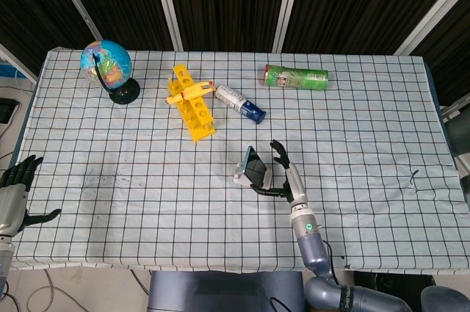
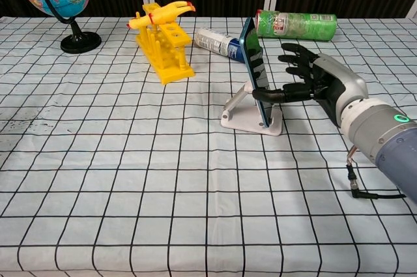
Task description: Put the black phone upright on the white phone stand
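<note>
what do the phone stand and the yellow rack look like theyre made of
The phone stand looks like matte white moulded plastic: smooth, even colour, thin angled strut. The yellow rack looks like hard plastic too: saturated uniform yellow, slight sheen, moulded round holes. Neither can be confirmed by look alone.

So the surface [image 1: 147, 202] has a black-grid white cloth over it. Sitting on it: a globe [image 1: 107, 66], yellow rack [image 1: 193, 105], spray can [image 1: 239, 103], green tube [image 1: 296, 75], and the white phone stand [image 2: 251, 113].
</note>
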Robot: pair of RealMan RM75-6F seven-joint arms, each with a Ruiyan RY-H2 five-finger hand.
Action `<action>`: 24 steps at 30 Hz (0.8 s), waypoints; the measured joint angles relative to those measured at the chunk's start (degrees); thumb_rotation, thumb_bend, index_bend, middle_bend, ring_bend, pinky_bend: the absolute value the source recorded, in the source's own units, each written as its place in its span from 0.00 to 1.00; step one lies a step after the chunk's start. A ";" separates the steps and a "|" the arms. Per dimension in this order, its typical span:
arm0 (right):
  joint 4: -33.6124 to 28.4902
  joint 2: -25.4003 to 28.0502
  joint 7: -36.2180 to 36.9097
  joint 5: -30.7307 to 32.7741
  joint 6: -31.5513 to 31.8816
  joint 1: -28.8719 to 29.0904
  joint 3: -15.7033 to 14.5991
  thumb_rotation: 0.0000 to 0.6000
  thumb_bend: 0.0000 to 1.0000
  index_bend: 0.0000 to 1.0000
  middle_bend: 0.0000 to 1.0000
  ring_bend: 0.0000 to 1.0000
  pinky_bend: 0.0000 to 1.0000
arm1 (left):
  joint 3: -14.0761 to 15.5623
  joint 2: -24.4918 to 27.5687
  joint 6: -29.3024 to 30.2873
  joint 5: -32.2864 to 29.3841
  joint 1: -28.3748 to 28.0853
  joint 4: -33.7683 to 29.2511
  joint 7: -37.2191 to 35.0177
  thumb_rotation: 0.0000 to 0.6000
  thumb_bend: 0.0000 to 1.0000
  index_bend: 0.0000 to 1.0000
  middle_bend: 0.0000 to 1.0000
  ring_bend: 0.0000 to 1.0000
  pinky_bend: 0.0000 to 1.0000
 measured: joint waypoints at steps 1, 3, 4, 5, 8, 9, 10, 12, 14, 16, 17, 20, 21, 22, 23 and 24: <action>-0.26 0.21 -0.05 -0.10 -0.03 -0.03 -0.08 1.00 0.00 0.00 0.00 0.00 0.13 | 0.00 0.00 0.00 0.01 0.00 0.00 0.00 1.00 0.00 0.00 0.00 0.00 0.00; -1.20 0.99 -0.34 -0.37 -0.05 -0.22 -0.36 1.00 0.00 0.00 0.00 0.00 0.13 | 0.00 -0.01 0.01 0.01 0.00 -0.03 -0.02 1.00 0.00 0.00 0.00 0.00 0.00; -1.45 1.22 -0.46 -0.48 -0.03 -0.30 -0.48 1.00 0.00 0.00 0.00 0.00 0.13 | 0.01 -0.01 0.03 0.02 0.01 -0.04 0.00 1.00 0.00 0.00 0.00 0.00 0.00; -1.97 1.74 -0.66 -0.74 0.06 -0.49 -0.75 1.00 0.00 0.00 0.00 0.00 0.13 | 0.01 -0.01 0.04 0.03 0.01 -0.04 0.01 1.00 0.00 0.00 0.00 0.00 0.00; -3.80 3.59 -1.07 -1.35 0.38 -1.23 -1.43 1.00 0.00 0.00 0.00 0.00 0.13 | 0.09 -0.03 0.20 0.30 0.06 -0.06 0.10 1.00 0.00 0.00 0.00 0.00 0.00; -4.51 4.32 -1.20 -1.53 0.50 -1.51 -1.65 1.00 0.00 0.00 0.00 0.00 0.13 | 0.11 -0.04 0.24 0.36 0.07 -0.05 0.12 1.00 0.00 0.00 0.00 0.00 0.00; -5.20 5.11 -1.37 -1.72 0.62 -1.80 -1.88 1.00 0.00 0.00 0.00 0.00 0.13 | 0.15 -0.06 0.33 0.48 0.09 -0.05 0.15 1.00 0.00 0.00 0.00 0.00 0.00; -6.77 7.25 -1.95 -2.19 0.88 -2.51 -2.48 1.00 0.00 0.00 0.00 0.00 0.13 | 0.16 -0.09 0.48 0.60 0.14 -0.04 0.18 1.00 0.00 0.00 0.00 0.00 0.00; -8.18 9.75 -2.66 -2.61 1.09 -3.29 -3.13 1.00 0.00 0.00 0.00 0.00 0.13 | 0.20 -0.13 0.64 0.75 0.20 0.00 0.18 1.00 0.00 0.00 0.00 0.00 0.00; -9.26 12.20 -3.29 -2.91 1.20 -3.99 -3.69 1.00 0.02 0.00 0.00 0.00 0.13 | 0.27 -0.15 0.78 0.95 0.27 0.01 0.20 1.00 0.00 0.00 0.00 0.00 0.00; -9.94 14.00 -3.67 -3.06 1.26 -4.50 -4.04 1.00 0.03 0.00 0.00 0.00 0.13 | 0.31 -0.14 0.84 1.06 0.29 0.01 0.25 1.00 0.00 0.00 0.00 0.00 0.00; -11.51 19.10 -4.70 -3.57 1.55 -5.93 -4.97 1.00 0.07 0.00 0.00 0.00 0.13 | 0.40 -0.15 1.17 1.35 0.41 0.03 0.39 1.00 0.00 0.00 0.00 0.00 0.00; -11.94 20.78 -5.11 -3.78 1.71 -6.41 -5.29 1.00 0.07 0.00 0.00 0.00 0.13 | 0.42 -0.18 1.28 1.43 0.45 0.05 0.43 1.00 0.00 0.00 0.00 0.00 0.00; -12.34 22.50 -5.58 -4.07 1.88 -6.92 -5.67 1.00 0.07 0.00 0.00 0.00 0.13 | 0.45 -0.22 1.40 1.52 0.51 0.07 0.53 1.00 0.00 0.00 0.00 0.00 0.00; -12.81 24.87 -6.34 -4.53 2.20 -7.65 -6.27 1.00 0.07 0.00 0.00 0.00 0.13 | 0.49 -0.25 1.45 1.58 0.53 0.09 0.62 1.00 0.00 0.00 0.00 0.00 0.00; -13.16 26.67 -6.98 -4.93 2.50 -8.24 -6.78 1.00 0.07 0.00 0.00 0.00 0.13 | 0.53 -0.28 1.51 1.64 0.56 0.10 0.73 1.00 0.00 0.00 0.00 0.00 0.00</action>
